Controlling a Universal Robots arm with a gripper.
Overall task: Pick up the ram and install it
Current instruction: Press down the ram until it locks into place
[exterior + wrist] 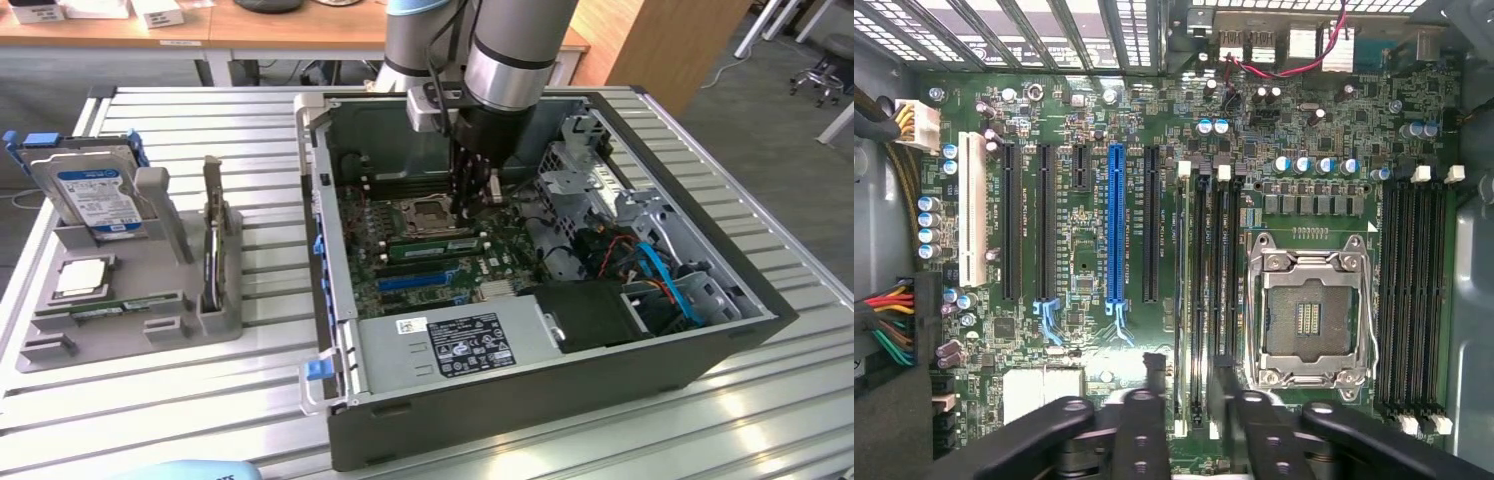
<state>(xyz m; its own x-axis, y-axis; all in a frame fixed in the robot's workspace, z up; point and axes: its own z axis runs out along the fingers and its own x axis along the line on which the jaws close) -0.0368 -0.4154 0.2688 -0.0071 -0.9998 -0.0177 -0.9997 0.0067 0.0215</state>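
— What's the biggest thing on the slatted table [200, 400]?

— The open computer case [534, 395], on the side towards the exterior view's right. It holds the motherboard [1084, 300], a power supply [447, 345] at its front wall, and a drive cage with blue and orange cables.

— And the ram?

— The ram [1182, 300] stands on edge in the slot of its bank farthest from the empty processor socket [1309, 315]. The gripper [1186, 370] hangs right over it, fingers [1152, 385] apart, one on each side of the stick; I cannot tell if they touch it.

— Anything near the table's other edge?

— A grey holder [80, 350] with a hard drive [96, 195] upright, a square silver chip [83, 277] lying flat, and a thin green strip in front of the chip.

— Readable writing?

— None. The drive's blue-and-white label and the power supply's black label are too small to read.
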